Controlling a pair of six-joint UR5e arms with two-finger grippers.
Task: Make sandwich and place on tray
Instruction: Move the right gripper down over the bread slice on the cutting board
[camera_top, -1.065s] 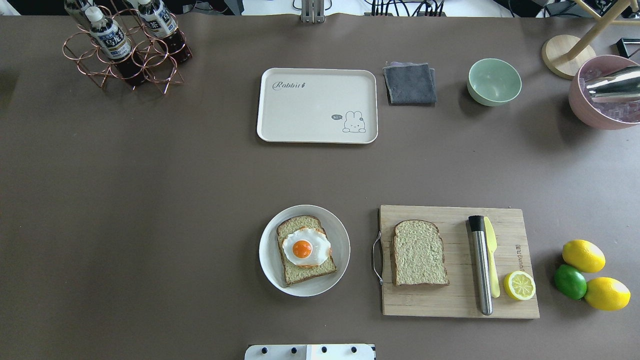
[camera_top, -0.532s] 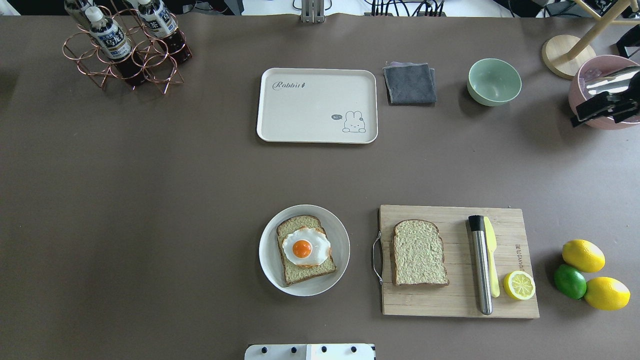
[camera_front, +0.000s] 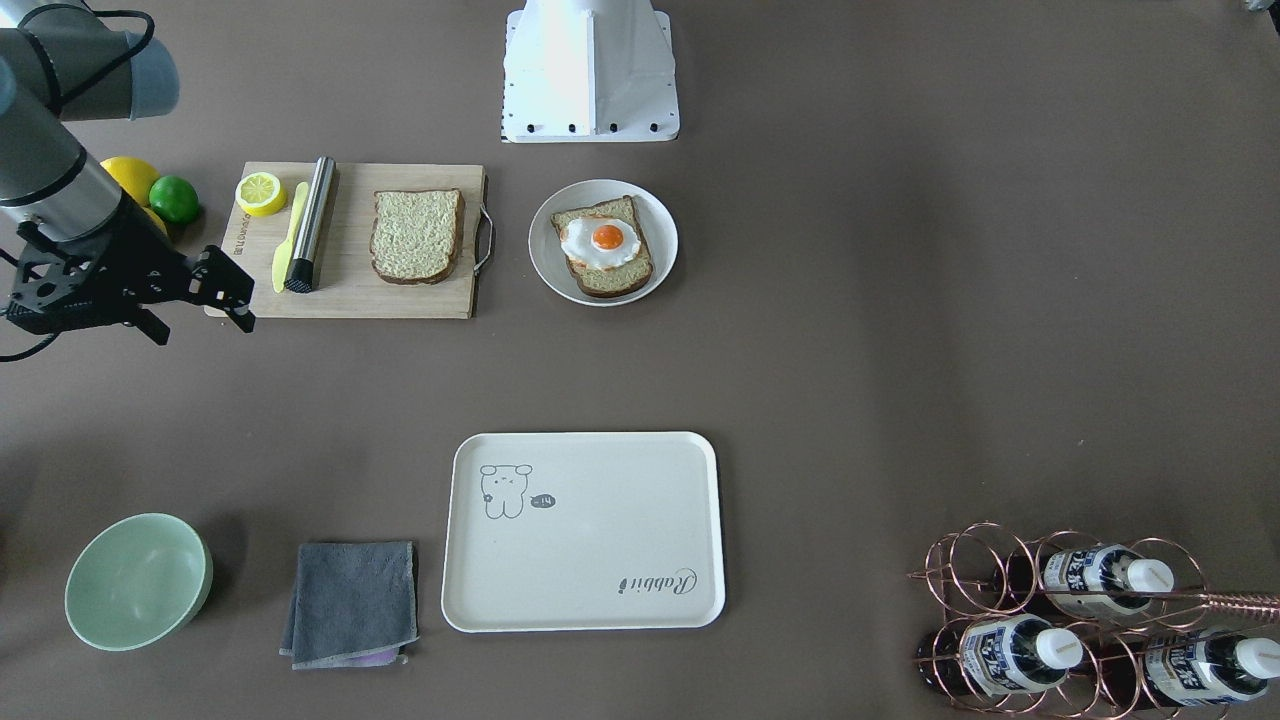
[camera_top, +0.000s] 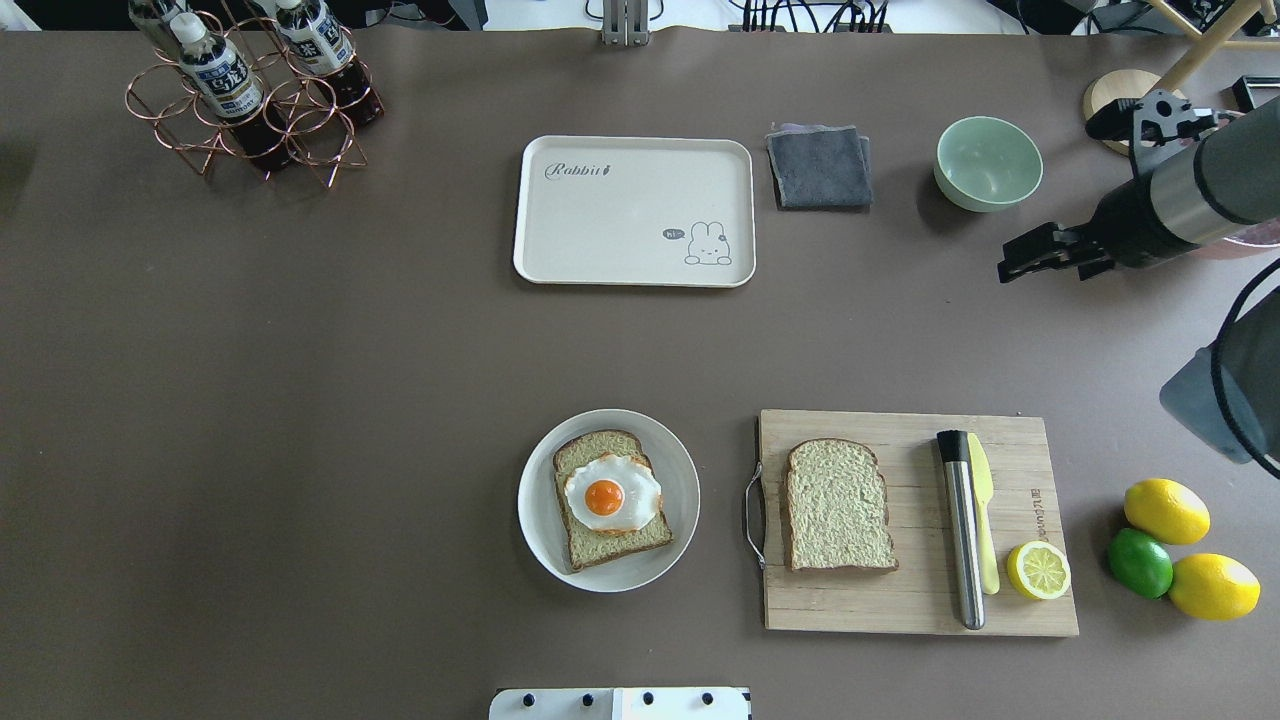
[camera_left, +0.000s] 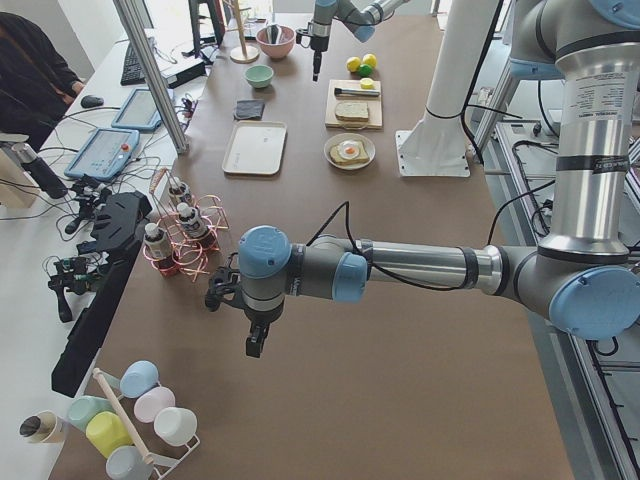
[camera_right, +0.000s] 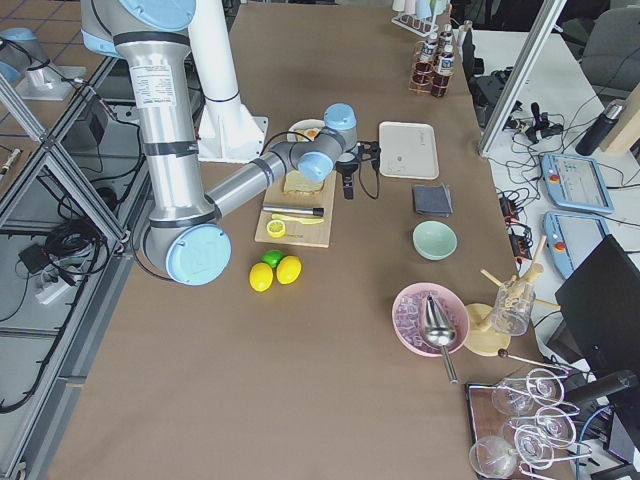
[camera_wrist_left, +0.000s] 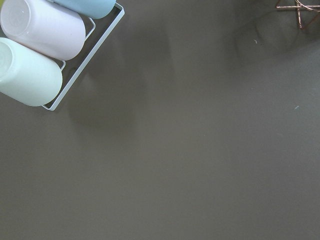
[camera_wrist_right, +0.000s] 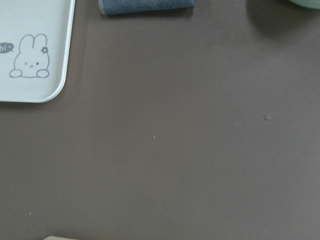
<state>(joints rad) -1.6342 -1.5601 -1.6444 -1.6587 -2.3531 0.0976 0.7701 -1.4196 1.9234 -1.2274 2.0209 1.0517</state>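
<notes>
One bread slice (camera_top: 590, 455) lies on a round white plate (camera_top: 535, 540) with a fried egg (camera_top: 610, 494) on top. A second bare bread slice (camera_top: 838, 505) lies on the wooden cutting board (camera_top: 1010, 610) to the right. The cream tray (camera_top: 620, 215) with the rabbit drawing sits further back with nothing on it; its corner (camera_wrist_right: 35, 30) shows in the right wrist view. My right gripper (camera_top: 1055, 262) hangs open over bare table between the green bowl and the board, holding nothing. My left gripper (camera_left: 255, 345) hovers far off past the bottle rack; it is empty, but I cannot tell whether it is open or closed.
The board also carries a steel muddler (camera_top: 962, 535), a yellow knife (camera_top: 982, 520) and a lemon half (camera_top: 1038, 571). Two lemons and a lime (camera_top: 1140, 563) lie right of it. A grey cloth (camera_top: 820, 166), green bowl (camera_top: 988, 163) and bottle rack (camera_top: 250, 95) stand at the back.
My right arm has swung in from the right edge, away from the pink bowl, to the table between the green bowl and the board. Food and tray have not moved.
</notes>
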